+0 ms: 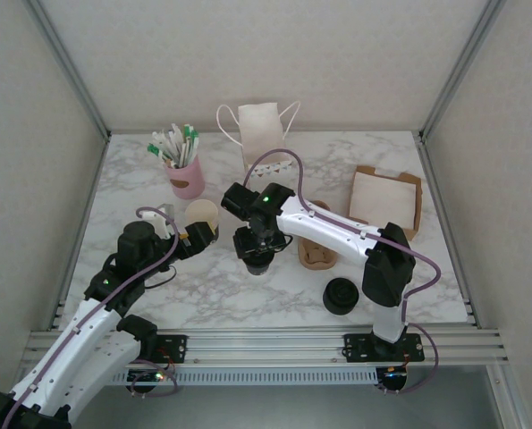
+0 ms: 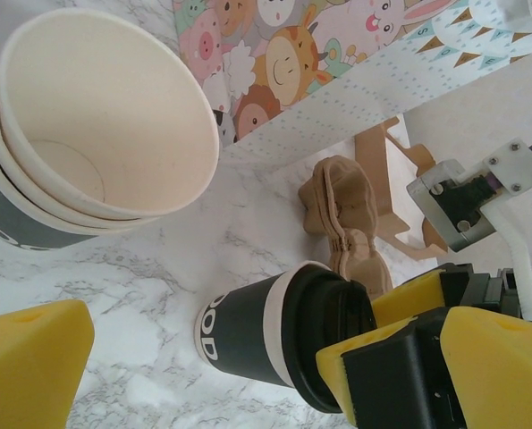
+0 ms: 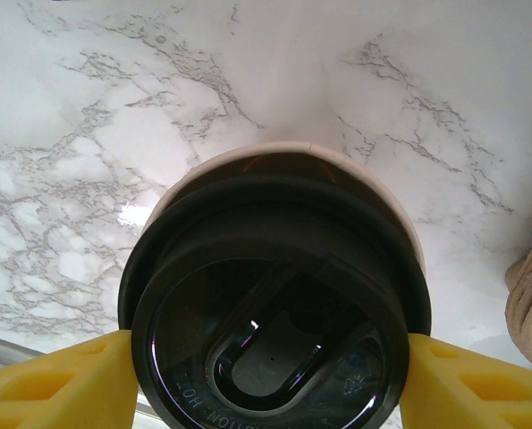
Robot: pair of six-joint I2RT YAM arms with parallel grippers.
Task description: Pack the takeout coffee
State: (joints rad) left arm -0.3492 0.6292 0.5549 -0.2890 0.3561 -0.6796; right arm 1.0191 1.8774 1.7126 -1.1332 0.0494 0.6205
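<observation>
1. White marble-patterned tabletop (image 1: pixel 212 299) fills the middle of the frame, grey veins running through it.
2. Pale textured walls close it in: back wall (image 1: pixel 266 54) at top, left wall (image 1: pixel 24 179), right wall (image 1: pixel 507 179).
3. Metal posts (image 1: pixel 69 67) slant in the upper corners, and a grooved aluminium rail (image 1: pixel 266 341) spans the bottom.
4. Light is soft and even.

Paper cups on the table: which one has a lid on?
The takeout coffee between the jaws of the right gripper: it alone wears a black lid. The stacked cups beside it are lidless, cream insides showing.
</observation>
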